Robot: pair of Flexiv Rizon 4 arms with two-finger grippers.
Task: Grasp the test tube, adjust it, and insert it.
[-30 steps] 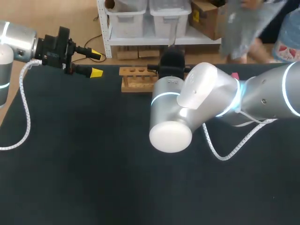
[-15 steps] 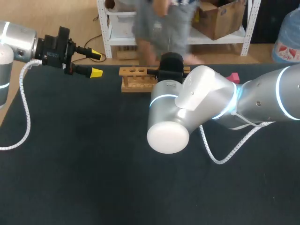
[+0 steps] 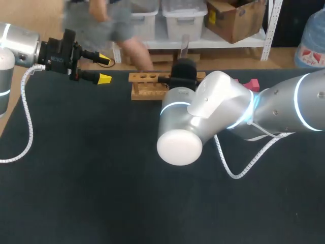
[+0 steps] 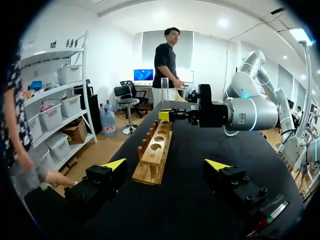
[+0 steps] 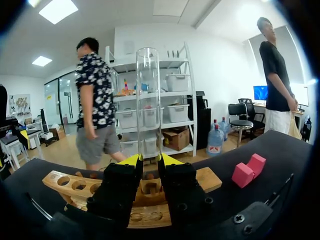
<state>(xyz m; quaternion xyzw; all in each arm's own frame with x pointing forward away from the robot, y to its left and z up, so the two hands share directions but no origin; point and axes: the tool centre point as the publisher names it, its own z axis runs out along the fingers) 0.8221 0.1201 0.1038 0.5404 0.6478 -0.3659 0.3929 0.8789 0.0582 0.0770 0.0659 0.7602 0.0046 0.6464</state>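
In the head view, my left gripper (image 3: 104,69) hangs over the table's (image 3: 76,178) far left corner, its 2 fingers spread wide with nothing between them. My right arm (image 3: 284,107) comes in from the right. Its black wrist end sits at the wooden rack (image 3: 144,86). The clear test tube (image 3: 184,43) stands upright above that spot. A pink block (image 3: 252,83) lies near the rack's right end.

In the left wrist view, the rack lies ahead of my open left gripper. The right gripper (image 4: 165,116) holds the tube upright over the rack's far end.

In the right wrist view, the 2 yellow tips press the tube from both sides, low on its length. The tube is vertical, directly over the rack. I cannot tell whether its bottom end has entered a hole.
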